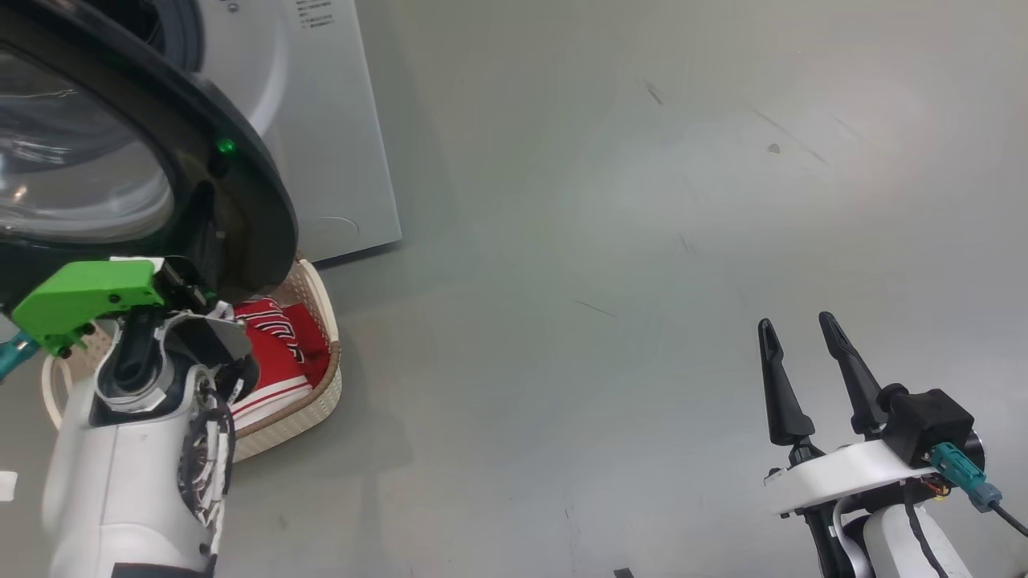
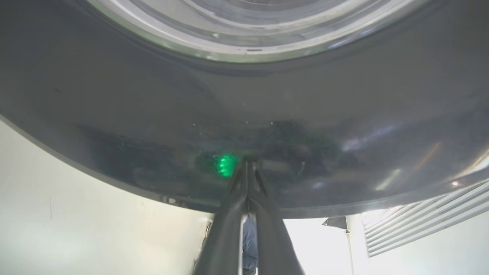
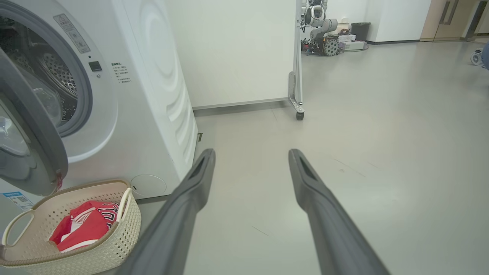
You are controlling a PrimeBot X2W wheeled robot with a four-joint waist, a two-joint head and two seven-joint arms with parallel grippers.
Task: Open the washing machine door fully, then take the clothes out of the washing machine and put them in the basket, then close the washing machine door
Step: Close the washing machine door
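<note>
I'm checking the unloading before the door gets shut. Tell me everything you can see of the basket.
The small cream perforated plastic basket is rounded-rectangular, with a brown woven-look rim and two pale loop handles. It stands upright on the grey floor, close before the white front-loading washing machine, under the lower edge of its open round black-ringed door; contact with the machine is unclear. Red garments, one a red-and-white jersey with dark lettering, lie inside.

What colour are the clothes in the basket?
The clothes are red with white stripes; best in the head view.
</note>
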